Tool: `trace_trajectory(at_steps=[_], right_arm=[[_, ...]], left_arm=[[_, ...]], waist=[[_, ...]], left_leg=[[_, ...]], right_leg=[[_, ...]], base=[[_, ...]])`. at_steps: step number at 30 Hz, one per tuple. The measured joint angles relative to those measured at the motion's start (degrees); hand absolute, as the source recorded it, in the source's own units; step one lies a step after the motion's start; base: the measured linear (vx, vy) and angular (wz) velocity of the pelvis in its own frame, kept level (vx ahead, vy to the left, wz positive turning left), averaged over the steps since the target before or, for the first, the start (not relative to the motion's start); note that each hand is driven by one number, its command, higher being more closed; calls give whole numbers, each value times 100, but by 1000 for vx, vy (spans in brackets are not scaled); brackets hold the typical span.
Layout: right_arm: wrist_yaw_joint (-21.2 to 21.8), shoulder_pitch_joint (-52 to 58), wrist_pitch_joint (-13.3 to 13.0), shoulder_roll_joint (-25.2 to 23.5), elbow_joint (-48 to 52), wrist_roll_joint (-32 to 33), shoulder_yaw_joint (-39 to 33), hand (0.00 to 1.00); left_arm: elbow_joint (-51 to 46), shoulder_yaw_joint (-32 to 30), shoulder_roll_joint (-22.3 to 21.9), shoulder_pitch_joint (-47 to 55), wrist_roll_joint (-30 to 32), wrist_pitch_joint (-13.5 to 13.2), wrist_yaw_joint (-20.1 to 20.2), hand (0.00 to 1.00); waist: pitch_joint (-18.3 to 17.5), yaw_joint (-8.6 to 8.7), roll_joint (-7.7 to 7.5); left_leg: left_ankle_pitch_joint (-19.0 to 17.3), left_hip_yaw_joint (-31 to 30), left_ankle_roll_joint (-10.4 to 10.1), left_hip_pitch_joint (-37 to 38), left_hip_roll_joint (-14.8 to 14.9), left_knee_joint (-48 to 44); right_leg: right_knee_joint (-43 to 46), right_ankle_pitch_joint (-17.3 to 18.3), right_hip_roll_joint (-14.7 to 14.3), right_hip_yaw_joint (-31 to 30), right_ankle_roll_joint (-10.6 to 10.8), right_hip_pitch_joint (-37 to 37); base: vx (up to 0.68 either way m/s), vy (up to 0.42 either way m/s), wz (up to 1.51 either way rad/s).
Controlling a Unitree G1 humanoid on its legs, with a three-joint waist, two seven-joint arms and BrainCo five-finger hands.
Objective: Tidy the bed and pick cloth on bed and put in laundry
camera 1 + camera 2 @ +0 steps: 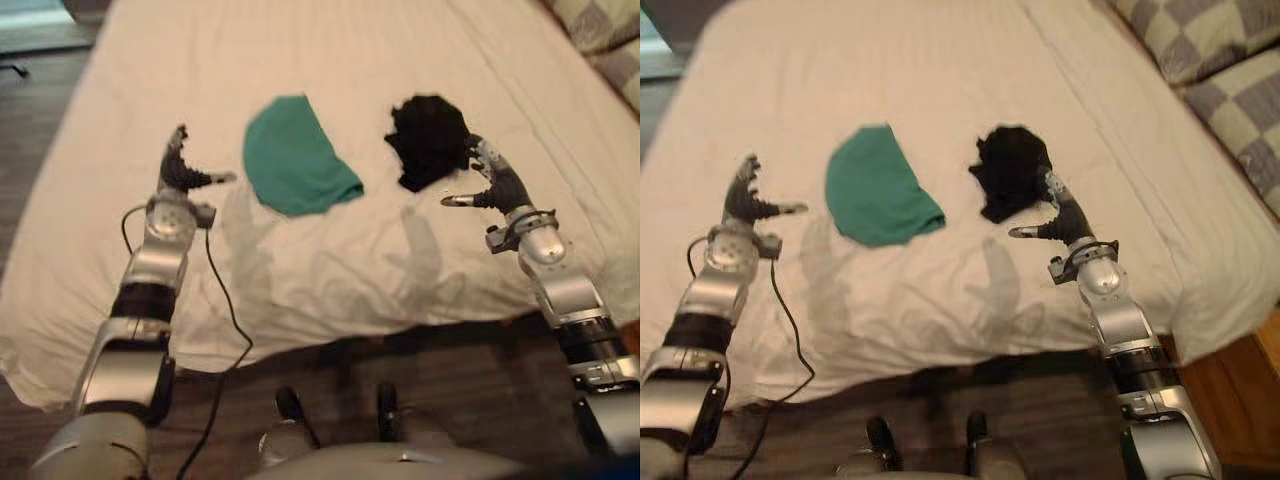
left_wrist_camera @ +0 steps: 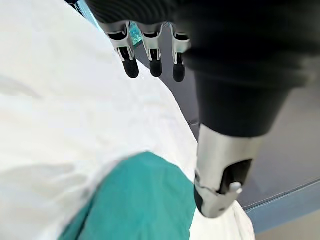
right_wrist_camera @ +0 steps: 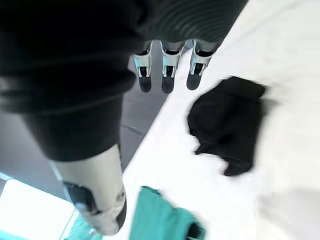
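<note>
Flanking green cloth (image 1: 295,155), black cloth (image 1: 428,140) on bed (image 1: 300,40): left hand (image 1: 178,175), right hand (image 1: 497,183).

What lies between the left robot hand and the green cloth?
Bare white bedsheet, nothing else; the open left robot hand is apart from the green cloth, as the left eye view shows.

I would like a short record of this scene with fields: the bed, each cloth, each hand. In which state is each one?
bed: white sheet, wrinkled near the front edge
green cloth: lies spread on the sheet, between the two hands
black cloth: crumpled on the sheet, right of the green cloth, apart from it
left hand: open, holds nothing, left of the green cloth
right hand: open, holds nothing, close beside the black cloth; contact cannot be told
pillows: checked, at the far right
task state: neither cloth picked up yet
</note>
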State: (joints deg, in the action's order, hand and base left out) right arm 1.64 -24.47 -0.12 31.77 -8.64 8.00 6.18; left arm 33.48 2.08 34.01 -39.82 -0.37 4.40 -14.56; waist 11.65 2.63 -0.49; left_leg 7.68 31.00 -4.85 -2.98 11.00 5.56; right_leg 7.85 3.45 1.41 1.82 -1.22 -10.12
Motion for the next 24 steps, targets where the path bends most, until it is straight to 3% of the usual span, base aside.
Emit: trace_trajectory(at_steps=[3, 6, 11, 17, 19, 24], right_arm=[[-138, 27, 44, 42, 356, 83, -4, 0], [-213, 163, 53, 50, 748, 94, -29, 0], [-216, 543, 85, 78, 1307, 327, -76, 0], [-233, 994, 79, 98, 1926, 487, -275, 0], [-241, 1109, 66, 130, 2157, 499, -443, 0], [-231, 1292, 66, 307, 2369, 531, -696, 0]], left_arm=[[24, 17, 41, -534, 39, 124, -224, 0], [234, 122, 156, -1164, 457, 275, -425, 0], [383, 251, 482, -1932, 877, 560, -685, 0], [511, 502, 743, -2478, 1124, 1276, -660, 0], [638, 521, 773, -2605, 1340, 1649, -535, 0], [742, 693, 795, -2629, 1692, 2200, -117, 0]], waist=[[292, 64, 4], [534, 167, -12], [750, 310, -31], [1008, 446, -62], [1067, 499, -51], [1239, 567, -56]], left_leg=[[67, 159, 10, -136, 31, 0], [113, 246, 34, -294, 70, 1], [146, 474, 62, -563, 103, 5], [148, 624, 67, -826, 88, 0], [148, 643, 66, -992, 86, -1], [155, 659, 70, -1188, 81, -2]], right_leg=[[14, -116, -59, -175, -18, -234], [24, -212, -107, -255, -34, -444], [130, -286, -127, -428, 10, -875], [128, -350, -127, -560, 44, -1217], [140, -350, -128, -577, 44, -1403], [250, -350, -127, -584, 45, -1670]], base=[[-88, -32, -28], [-81, -31, -18], [-48, -10, -20], [5, 12, -12], [25, 3, -5], [42, 10, -2]])
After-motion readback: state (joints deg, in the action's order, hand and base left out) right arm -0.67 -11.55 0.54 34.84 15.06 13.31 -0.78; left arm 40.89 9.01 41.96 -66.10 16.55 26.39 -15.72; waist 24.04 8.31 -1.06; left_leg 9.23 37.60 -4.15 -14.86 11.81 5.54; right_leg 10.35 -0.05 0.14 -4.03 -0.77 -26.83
